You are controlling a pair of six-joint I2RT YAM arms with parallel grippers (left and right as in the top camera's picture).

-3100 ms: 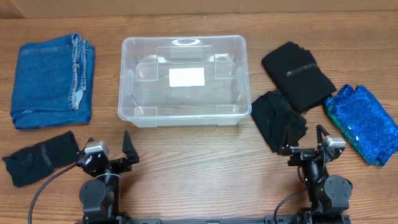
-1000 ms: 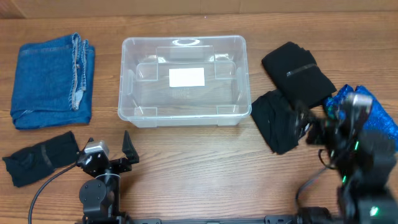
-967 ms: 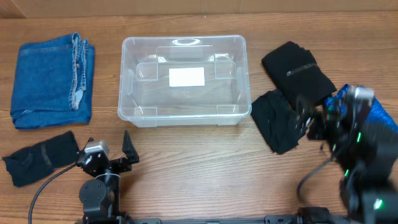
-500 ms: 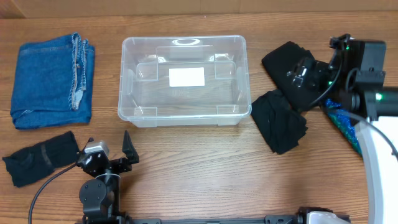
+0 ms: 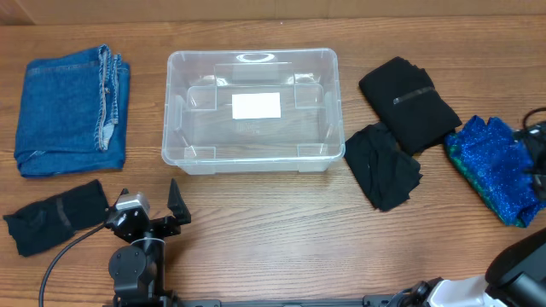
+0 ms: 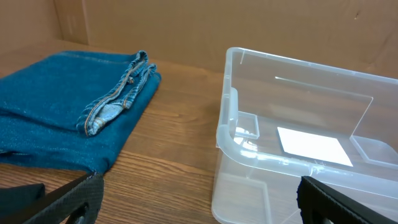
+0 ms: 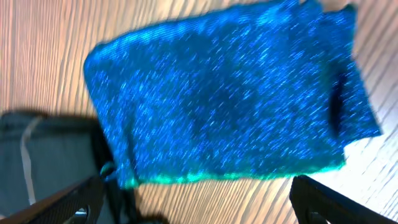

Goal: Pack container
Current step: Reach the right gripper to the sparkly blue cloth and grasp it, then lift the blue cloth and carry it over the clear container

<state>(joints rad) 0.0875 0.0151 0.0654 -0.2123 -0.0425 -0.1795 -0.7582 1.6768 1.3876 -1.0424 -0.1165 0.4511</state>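
Observation:
The clear container (image 5: 168, 128) stands empty at the table's middle, its white label on the base; the left wrist view shows its near corner (image 6: 227, 134). My left gripper (image 5: 147, 209) rests open and empty at the front left, in front of the container (image 6: 199, 202). My right gripper (image 7: 199, 205) is open and empty, hovering over the sparkly blue cloth (image 7: 230, 99). In the overhead view only a bit of the right arm (image 5: 536, 141) shows at the right edge, beside that cloth (image 5: 490, 166).
Folded blue jeans (image 5: 72, 107) lie at the far left, also in the left wrist view (image 6: 68, 106). A black cloth (image 5: 55, 215) lies front left. A folded black cloth (image 5: 408, 102) and a crumpled black cloth (image 5: 382, 165) lie right of the container.
My right arm has left its rest at the front right, swept over the black cloths and moved to the right edge above the sparkly blue cloth. The left arm has not moved.

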